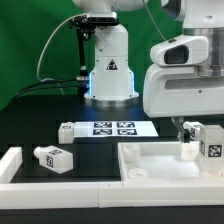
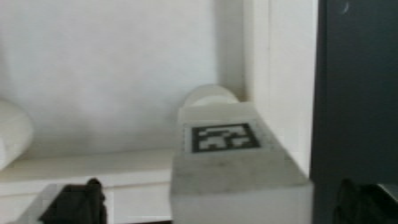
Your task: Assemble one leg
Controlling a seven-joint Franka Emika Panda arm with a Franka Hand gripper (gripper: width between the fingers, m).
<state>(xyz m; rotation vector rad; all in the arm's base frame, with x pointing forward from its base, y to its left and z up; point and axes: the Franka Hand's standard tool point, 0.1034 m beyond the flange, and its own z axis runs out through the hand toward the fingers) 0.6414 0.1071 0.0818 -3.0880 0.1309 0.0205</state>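
Claw [image 2: 217, 205] is spread apart either side of the upright tagged leg [image 2: 228, 150] — not pinching it — second leg [image 1: 50, 156] lies well apart on the counter [image 1: 30, 125].

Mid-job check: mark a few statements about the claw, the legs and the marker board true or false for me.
1. The claw is open, with gaps on both sides of the leg between its fingers. True.
2. A second leg lies on the black table at the exterior view's left. True.
3. A leg is stacked on the marker board. False: it carries only tags; a third leg lies beside its end.
4. The claw hangs high over the robot's base. False: it is low over the white panel at the exterior view's right.
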